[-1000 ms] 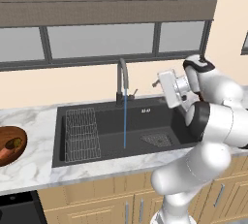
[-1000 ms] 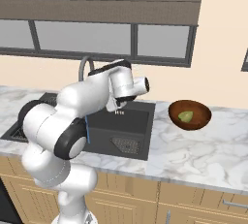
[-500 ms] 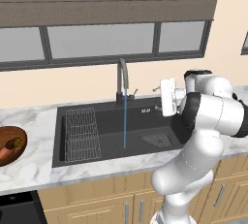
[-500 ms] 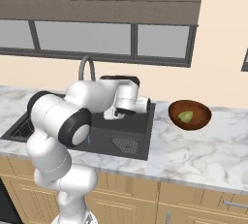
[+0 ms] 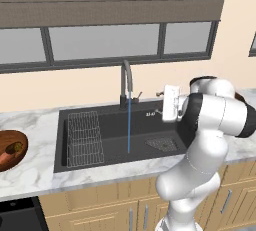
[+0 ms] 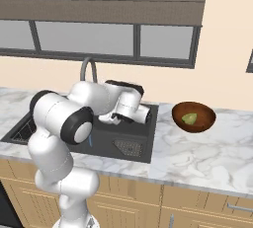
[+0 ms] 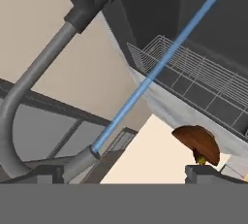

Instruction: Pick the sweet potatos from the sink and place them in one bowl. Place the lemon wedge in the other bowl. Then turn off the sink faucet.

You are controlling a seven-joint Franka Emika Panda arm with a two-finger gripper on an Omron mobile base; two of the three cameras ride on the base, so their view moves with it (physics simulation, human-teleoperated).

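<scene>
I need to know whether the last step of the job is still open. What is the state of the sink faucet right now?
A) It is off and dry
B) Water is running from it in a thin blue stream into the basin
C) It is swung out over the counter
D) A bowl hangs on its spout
B: a thin blue stream of water falls from the spout of the sink faucet straight down into the black sink.

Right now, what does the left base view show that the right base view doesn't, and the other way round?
Left base view alone: the wire rack in full and the left bowl holding tubers. Right base view alone: the right bowl with the lemon wedge in it. Both share the black sink, the faucet, the drain grate and the white arm.
</scene>
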